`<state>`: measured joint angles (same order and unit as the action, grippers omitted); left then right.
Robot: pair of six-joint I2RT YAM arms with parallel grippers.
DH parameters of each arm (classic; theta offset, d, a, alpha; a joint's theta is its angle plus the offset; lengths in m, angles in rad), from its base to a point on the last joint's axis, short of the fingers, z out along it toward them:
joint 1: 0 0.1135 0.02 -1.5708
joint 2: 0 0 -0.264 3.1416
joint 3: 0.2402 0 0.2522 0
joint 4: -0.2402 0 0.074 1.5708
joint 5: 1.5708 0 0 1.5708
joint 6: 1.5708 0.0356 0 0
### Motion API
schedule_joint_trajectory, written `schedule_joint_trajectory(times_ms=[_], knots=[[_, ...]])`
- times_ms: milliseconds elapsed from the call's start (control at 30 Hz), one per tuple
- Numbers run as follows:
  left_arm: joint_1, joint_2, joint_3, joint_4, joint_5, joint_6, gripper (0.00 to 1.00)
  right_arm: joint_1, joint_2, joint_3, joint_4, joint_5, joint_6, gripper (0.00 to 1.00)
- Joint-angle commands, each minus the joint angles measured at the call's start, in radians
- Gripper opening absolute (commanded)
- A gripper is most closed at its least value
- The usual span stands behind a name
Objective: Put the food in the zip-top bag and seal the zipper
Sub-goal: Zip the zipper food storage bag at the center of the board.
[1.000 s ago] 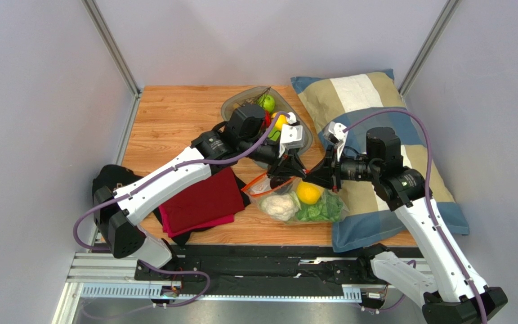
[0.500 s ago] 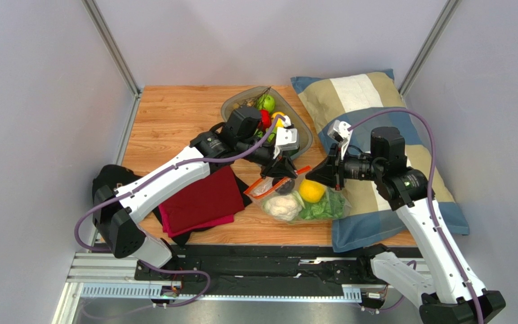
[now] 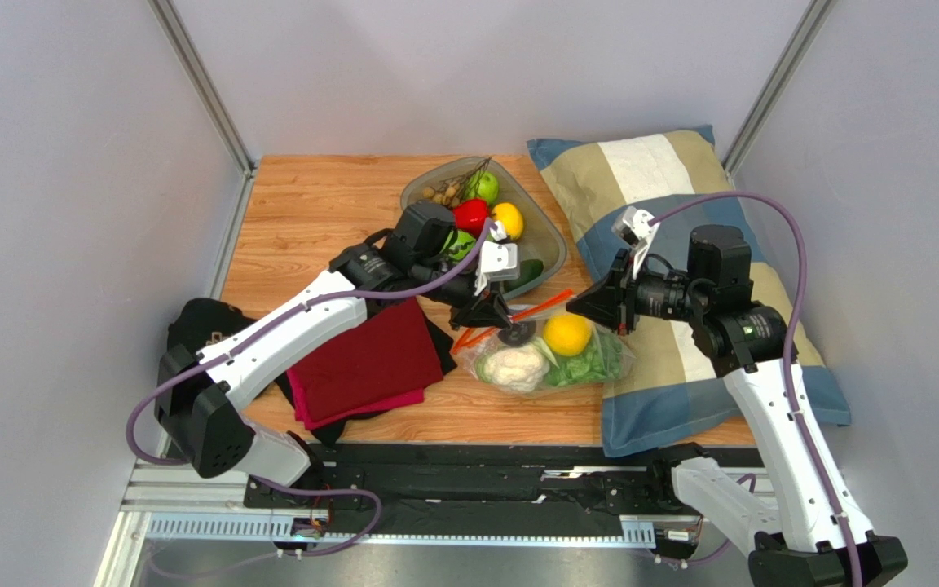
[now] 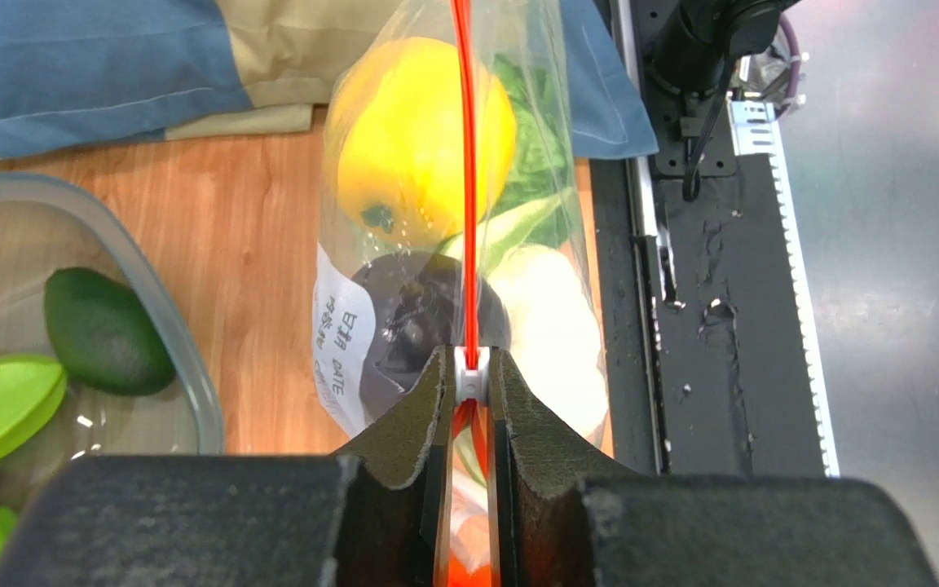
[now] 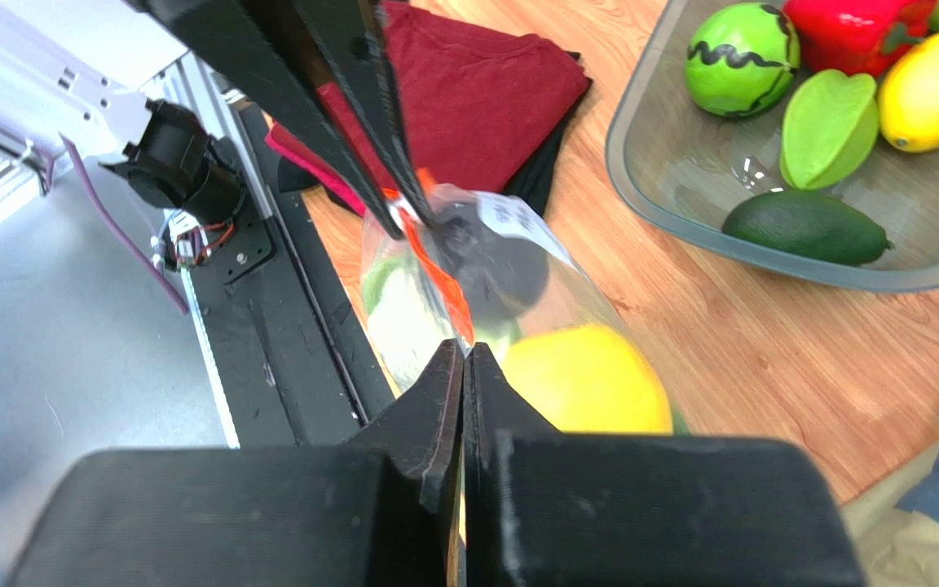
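Vs 1 s ago: left hand (image 3: 503, 325) has backed off toward the left end of the zipper (image 3: 533, 308), and right hand (image 3: 577, 308) has pulled right and slightly away from the bases. The gap between the two hands is wider, and the red-orange strip now runs taut between them. Left arm has shifted left over the tray (image 3: 412, 196), so the red pepper (image 3: 471, 215) is in full view. The zip-top bag (image 3: 550, 362) has shifted a bit away from the bases with the pull.

Left hand: fingers pressed together on the zipper. In the wrist view the strip runs straight out from between the pads and up over the bag. Right hand: fingers pressed together too, pinching the far end of the same strip; its wrist view shows the orange line leading into the tips.

The bag hangs in the air between the red cloth (image 3: 364, 361) and the pillow (image 3: 683, 184). It hangs below the strip, on the near side of both hands. Contents, all inside: cauliflower (image 3: 511, 366) under the left hand, yellow fruit (image 3: 569, 333) just beside the right hand's tip, cabbage (image 3: 593, 365) at the pillow end.

I cannot tell how much of the strip is closed.
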<state>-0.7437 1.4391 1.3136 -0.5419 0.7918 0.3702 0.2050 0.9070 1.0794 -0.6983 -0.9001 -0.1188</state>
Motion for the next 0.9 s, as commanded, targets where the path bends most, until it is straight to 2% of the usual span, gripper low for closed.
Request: schedule_joint_trajectory(times_ms=[0,300,367,400,433,467,500,533,700,867], knots=[[0.053,-0.062,-0.051,-0.150,-0.058,0.070,0.03,-0.059,-0.031,0.063,0.092,-0.002,0.028,0.00],[0.096,-0.108,-0.085,-0.211,-0.088,0.110,0.00,-0.113,-0.025,0.037,0.092,-0.036,0.022,0.00],[0.093,-0.102,-0.042,-0.222,-0.051,0.098,0.00,-0.113,-0.022,0.019,0.092,-0.104,-0.001,0.00],[0.089,-0.094,-0.019,-0.224,-0.037,0.067,0.00,-0.113,-0.020,0.011,0.092,-0.127,-0.008,0.10],[0.081,-0.070,0.037,-0.227,-0.034,0.055,0.00,-0.111,-0.016,0.011,0.089,-0.173,-0.019,0.52],[0.072,-0.056,0.068,-0.248,-0.032,0.052,0.00,-0.110,-0.017,0.014,0.083,-0.192,-0.036,0.67],[0.048,-0.043,0.097,-0.259,-0.031,0.056,0.00,-0.096,-0.019,0.022,0.083,-0.200,-0.077,0.92],[0.032,-0.023,0.148,-0.265,-0.032,0.059,0.00,-0.086,-0.022,0.028,0.085,-0.195,-0.100,0.99],[-0.043,0.047,0.272,-0.293,-0.026,0.046,0.00,-0.009,-0.004,0.083,0.037,-0.166,-0.238,1.00],[-0.065,0.138,0.372,-0.336,-0.010,0.035,0.00,0.097,0.024,0.094,-0.038,-0.109,-0.415,0.97]])
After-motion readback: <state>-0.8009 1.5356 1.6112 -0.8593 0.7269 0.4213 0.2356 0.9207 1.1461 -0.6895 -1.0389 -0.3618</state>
